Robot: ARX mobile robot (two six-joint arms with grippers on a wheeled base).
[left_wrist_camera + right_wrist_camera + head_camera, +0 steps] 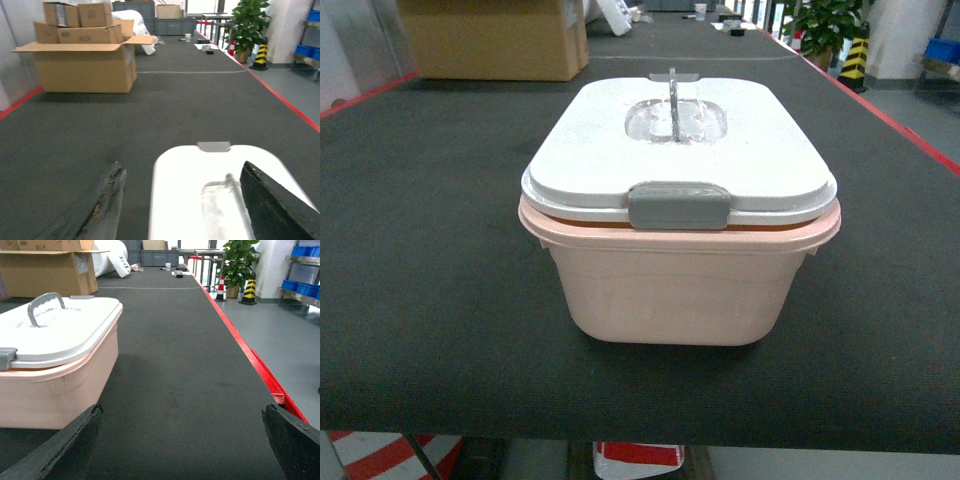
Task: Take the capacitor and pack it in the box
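Two grippers we see, each only in its own wrist view. The left gripper [182,200] hangs with fingers apart over the lid [200,190] of the box [675,290]; the right gripper [185,440], also spread, has the box at its left. Fingertips are cut off.

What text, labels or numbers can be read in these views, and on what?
No text is legible in any view.
Cardboard cartons: small dark printed marks and a label, too blurred to read.
Box and its white lid: no print or label visible.
Black-and-yellow striped cone: a hazard pattern only, no words.
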